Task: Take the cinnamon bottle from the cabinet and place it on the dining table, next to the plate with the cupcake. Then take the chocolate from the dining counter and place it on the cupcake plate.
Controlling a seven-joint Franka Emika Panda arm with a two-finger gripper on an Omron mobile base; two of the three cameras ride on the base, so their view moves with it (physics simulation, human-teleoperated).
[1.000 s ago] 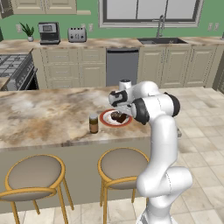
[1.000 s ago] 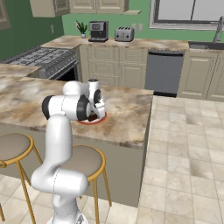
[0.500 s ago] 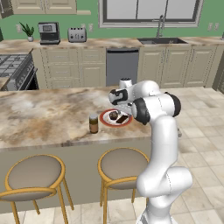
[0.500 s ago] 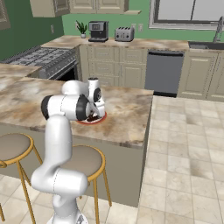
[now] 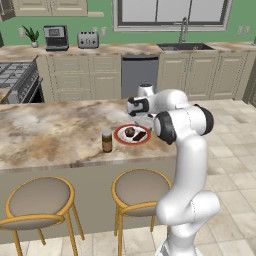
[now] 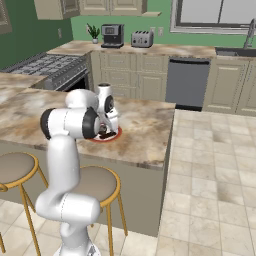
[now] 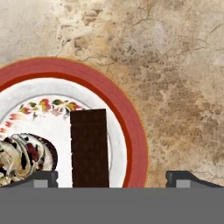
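The red-rimmed plate (image 5: 120,131) lies on the marble dining counter with the cupcake (image 5: 129,132) and the dark chocolate bar (image 5: 140,135) on it. The brown cinnamon bottle (image 5: 107,141) stands upright just left of the plate. My gripper (image 5: 145,122) hovers right above the plate's right side, open and holding nothing. In the hand view the chocolate (image 7: 89,146) lies flat on the plate (image 7: 127,113) beside the cupcake (image 7: 22,157), between my spread fingertips (image 7: 183,178) and free of both. From the right base view my arm covers most of the plate (image 6: 113,136).
Two round stools (image 5: 137,187) stand under the counter's near edge. The counter (image 5: 50,130) stretches bare to the left of the bottle. A stove (image 5: 15,80) stands along the left wall; a coffee maker (image 5: 55,37), toaster (image 5: 88,39) and sink (image 5: 185,46) line the back wall.
The jaws have gone from shut to wide open, letting go of the chocolate, which now rests on the plate. The arm has barely moved.
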